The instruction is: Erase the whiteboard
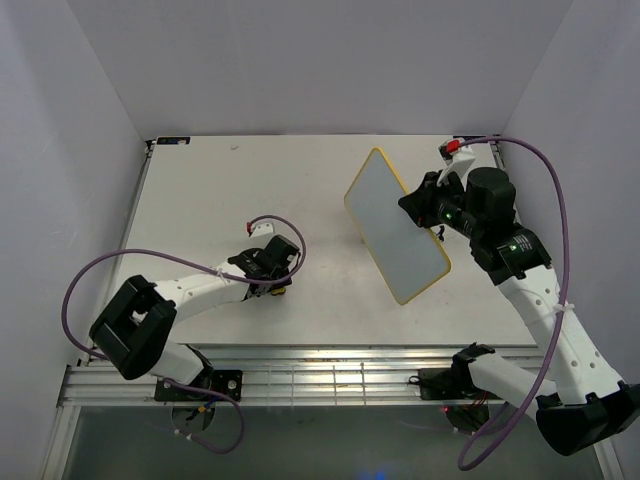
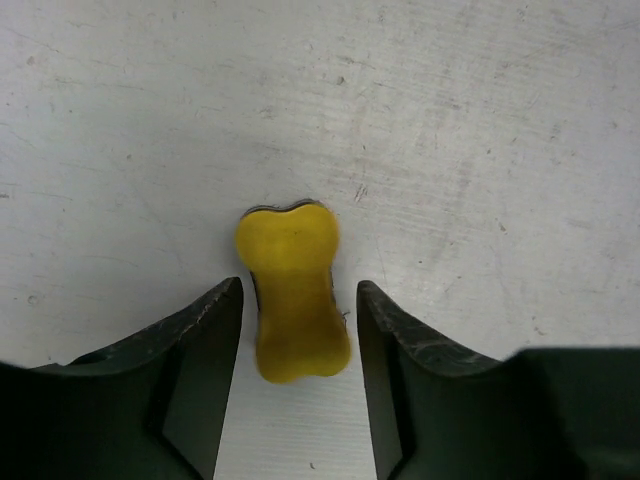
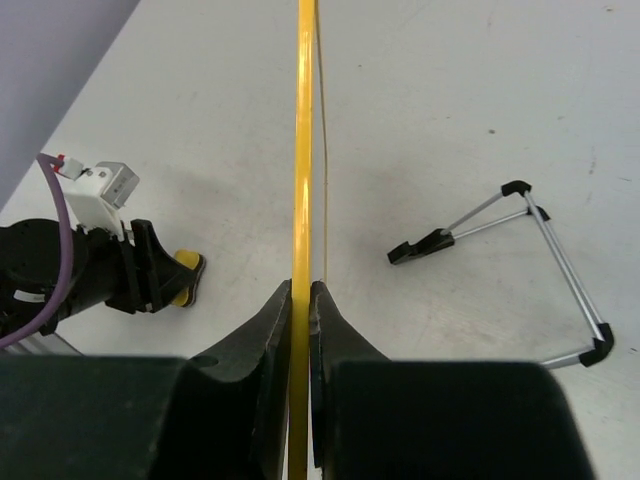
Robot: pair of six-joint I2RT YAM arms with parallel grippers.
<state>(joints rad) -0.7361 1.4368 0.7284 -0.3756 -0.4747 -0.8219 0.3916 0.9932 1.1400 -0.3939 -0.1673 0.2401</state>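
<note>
On the table [image 1: 200,190], your left gripper [image 2: 298,300] straddles the eraser [image 2: 292,250] lengthwise, fingers [image 2: 205,345] apart; the right gripper [image 3: 302,295] pinches the whiteboard [image 1: 395,225] edge.

We see a white, scuffed tabletop [image 1: 250,190] boxed in by plain pale walls [image 1: 60,150] on three sides, a metal rail [image 1: 330,378] along its near edge, all evenly lit.

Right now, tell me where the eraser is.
The eraser lies on the table, left of centre in the top view, between the left gripper's open fingers.
</note>
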